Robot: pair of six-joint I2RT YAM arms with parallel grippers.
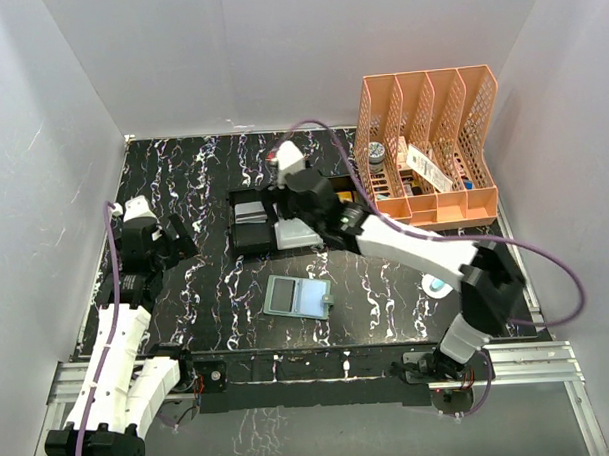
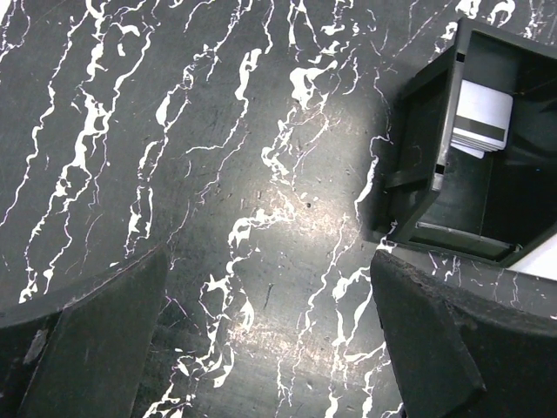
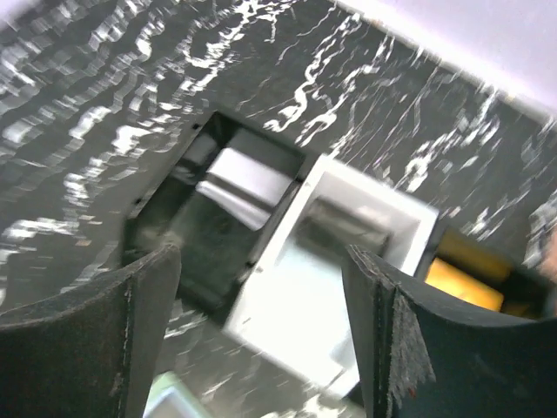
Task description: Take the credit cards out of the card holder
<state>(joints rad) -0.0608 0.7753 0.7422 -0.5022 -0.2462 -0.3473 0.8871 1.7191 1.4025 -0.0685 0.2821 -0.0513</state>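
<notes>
While the card holder (image 1: pixel 297 296) lies open, the orange rack's (image 1: pixel 478 112) labels blur.

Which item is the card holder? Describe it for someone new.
On the black white-veined marble tabletop, look between its near edge and the black rectangular tray and white rectangular tray. The small bifold wallet lying open there is it. Unlike the walled trays, it is flat, pale blue-green inside, and lies alone.
</notes>
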